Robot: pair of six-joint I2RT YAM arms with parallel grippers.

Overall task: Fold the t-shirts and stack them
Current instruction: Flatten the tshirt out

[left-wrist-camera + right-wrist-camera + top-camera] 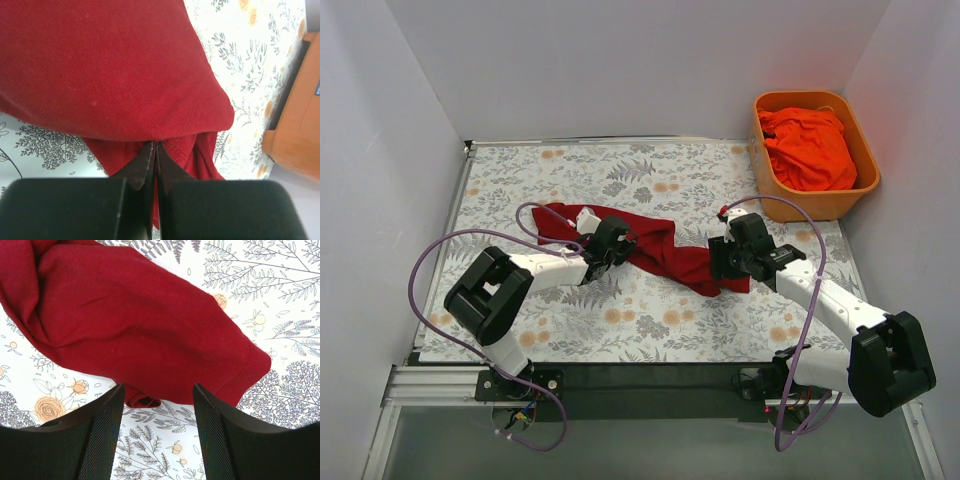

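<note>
With the left gripper pinched shut on the crumpled red shirt on the desk, the open, empty right gripper over the hem should grip that corner before both pull it flat.

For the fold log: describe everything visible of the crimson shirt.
The crimson shirt is soft plain knit, crumpled into a twisted band lying across the floral table. A stitched hem shows at its right end. The left gripper is shut on a fold; the right gripper is open over the hem end.
</note>
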